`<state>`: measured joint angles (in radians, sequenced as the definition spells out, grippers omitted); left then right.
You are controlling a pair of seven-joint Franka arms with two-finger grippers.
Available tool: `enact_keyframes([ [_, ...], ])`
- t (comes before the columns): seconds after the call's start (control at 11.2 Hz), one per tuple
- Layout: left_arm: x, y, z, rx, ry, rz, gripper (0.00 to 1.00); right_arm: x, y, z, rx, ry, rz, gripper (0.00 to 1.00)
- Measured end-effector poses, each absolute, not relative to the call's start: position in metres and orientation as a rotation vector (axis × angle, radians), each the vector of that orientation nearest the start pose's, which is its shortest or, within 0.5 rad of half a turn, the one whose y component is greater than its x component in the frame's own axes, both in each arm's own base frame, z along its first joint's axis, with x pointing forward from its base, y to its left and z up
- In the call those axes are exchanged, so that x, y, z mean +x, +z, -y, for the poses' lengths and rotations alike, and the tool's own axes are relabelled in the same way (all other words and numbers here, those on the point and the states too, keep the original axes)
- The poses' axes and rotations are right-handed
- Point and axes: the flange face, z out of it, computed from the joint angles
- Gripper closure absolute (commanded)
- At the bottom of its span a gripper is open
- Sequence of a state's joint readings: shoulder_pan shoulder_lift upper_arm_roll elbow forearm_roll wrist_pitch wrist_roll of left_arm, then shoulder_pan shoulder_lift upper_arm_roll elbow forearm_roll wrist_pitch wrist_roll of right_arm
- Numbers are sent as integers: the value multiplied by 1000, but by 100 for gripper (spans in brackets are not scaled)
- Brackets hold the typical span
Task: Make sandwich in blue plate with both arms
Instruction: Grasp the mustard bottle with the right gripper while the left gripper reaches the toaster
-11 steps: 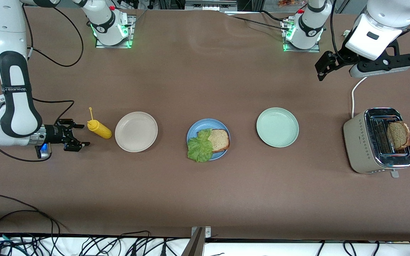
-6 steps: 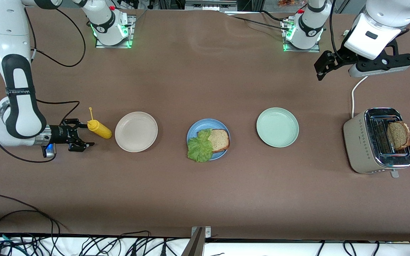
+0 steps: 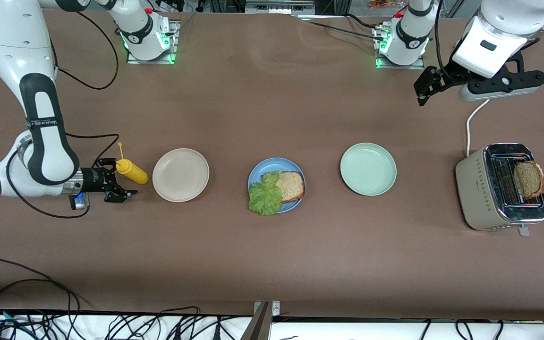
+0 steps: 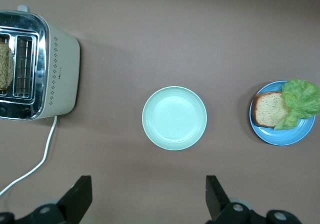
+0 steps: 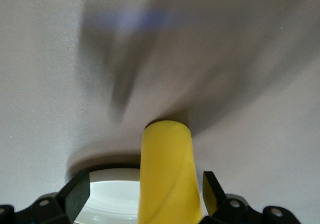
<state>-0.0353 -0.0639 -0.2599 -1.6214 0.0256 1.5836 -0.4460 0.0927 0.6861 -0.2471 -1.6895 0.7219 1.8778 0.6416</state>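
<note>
I am a pair of white robot arms at a brown table (image 3: 272, 250), and the blue plate (image 3: 255, 175) near its middle is my landmark. On that plate lie one slice of bread (image 3: 292, 185) and a ruffled lettuce leaf (image 3: 266, 197) that overlaps the slice and hangs over the rim on the camera side. The second slice (image 3: 530, 178) stands upright in a toaster (image 3: 501, 187), well away from the blue plate toward my left arm's end, past a pale green plate (image 3: 368, 169).

My right gripper (image 3: 117, 178) sits low at my right arm's end, past a beige plate (image 3: 181, 174) from the blue one. Its fingers (image 5: 76, 196) are spread wide on either side of a standing yellow bottle (image 3: 132, 171) — around it, not yet pinching. My left gripper (image 4: 148, 199) waits high over the table near the toaster's cord, fingers wide apart and empty.

The risks, as I judge them: the round bottle may tip or skid out when I close on it, or I may squeeze too hard and spill sauce before reaching the blue plate. The overhanging lettuce could slide off if nudged — and the toaster slice could catch in its slot when lifted.
</note>
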Motion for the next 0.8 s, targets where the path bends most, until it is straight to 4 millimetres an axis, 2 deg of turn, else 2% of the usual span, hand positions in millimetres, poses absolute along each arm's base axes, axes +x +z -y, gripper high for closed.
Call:
enact_keyframes([
  [0.18, 513, 634, 158, -3102, -55, 234, 0, 629, 184, 34, -2259, 757, -1495, 2],
  [0.27, 516, 631, 156, -3100, -44, 241, 0, 628, 183, 34, -2258, 761, -1498, 15],
  [0.36, 522, 624, 149, -3098, -24, 260, 0, 627, 182, 33, -2256, 767, -1502, 42],
  [0.45, 531, 614, 134, -3093, 5, 299, 0, 626, 180, 31, -2256, 772, -1503, 60],
  [0.53, 542, 602, 116, -3090, 38, 315, 0, 625, 179, 30, -2250, 777, -1508, 66],
  [0.62, 554, 589, 99, -3093, 69, 298, 0, 624, 178, 30, -2234, 785, -1530, 86],
  [0.71, 565, 577, 84, -3096, 96, 293, 0, 624, 178, 30, -2219, 791, -1555, 100],
  [0.8, 574, 567, 70, -3097, 115, 316, 0, 625, 179, 30, -2206, 789, -1568, 100],
])
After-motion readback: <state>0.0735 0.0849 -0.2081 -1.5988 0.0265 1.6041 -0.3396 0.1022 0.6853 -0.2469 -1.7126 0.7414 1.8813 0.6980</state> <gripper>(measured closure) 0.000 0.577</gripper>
